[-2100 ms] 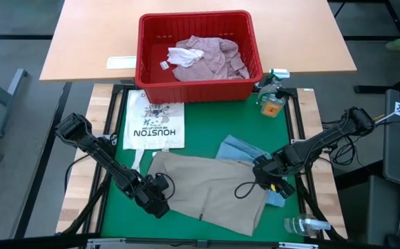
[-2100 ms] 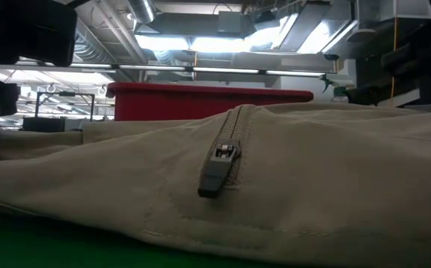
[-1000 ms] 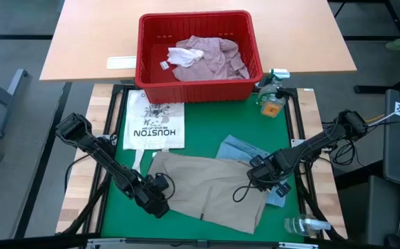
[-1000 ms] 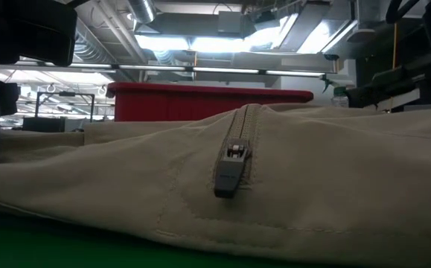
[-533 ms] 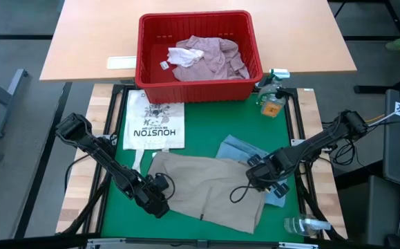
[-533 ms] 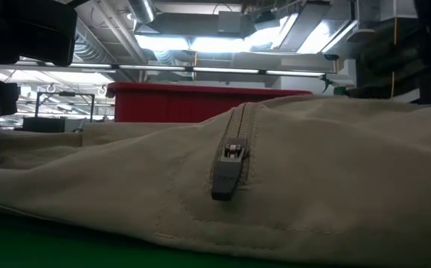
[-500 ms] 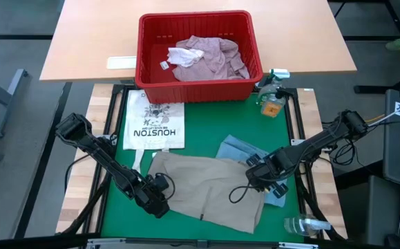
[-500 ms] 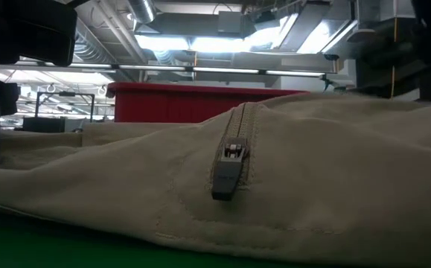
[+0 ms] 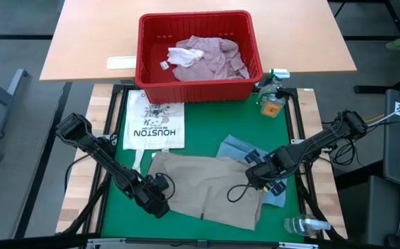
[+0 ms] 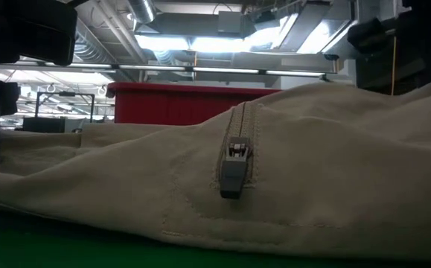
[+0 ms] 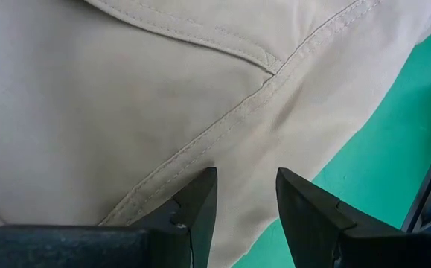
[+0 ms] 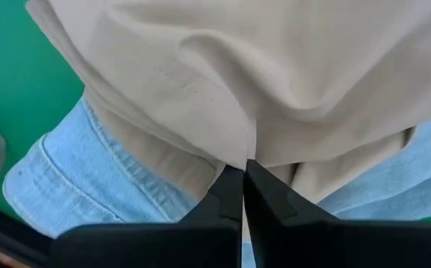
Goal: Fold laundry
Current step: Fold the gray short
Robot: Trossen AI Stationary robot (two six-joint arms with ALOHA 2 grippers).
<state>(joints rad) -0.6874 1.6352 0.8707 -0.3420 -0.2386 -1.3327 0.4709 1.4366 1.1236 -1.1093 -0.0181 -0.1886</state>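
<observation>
Right gripper (image 12: 243, 173) fingers have just pinched shut on the tan cloth (image 9: 206, 187) edge, bunching it inward over the jeans (image 9: 235, 149); fold starting. Left gripper (image 11: 243, 195) fingers stay part-open on the opposite edge.

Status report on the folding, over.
Right gripper shut on khaki garment edge. Left gripper open at its other side. Jeans underneath. Nothing blocking.

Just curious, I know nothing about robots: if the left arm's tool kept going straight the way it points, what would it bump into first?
Most likely the tan cloth: it fills the view just beyond the left tool.
</observation>
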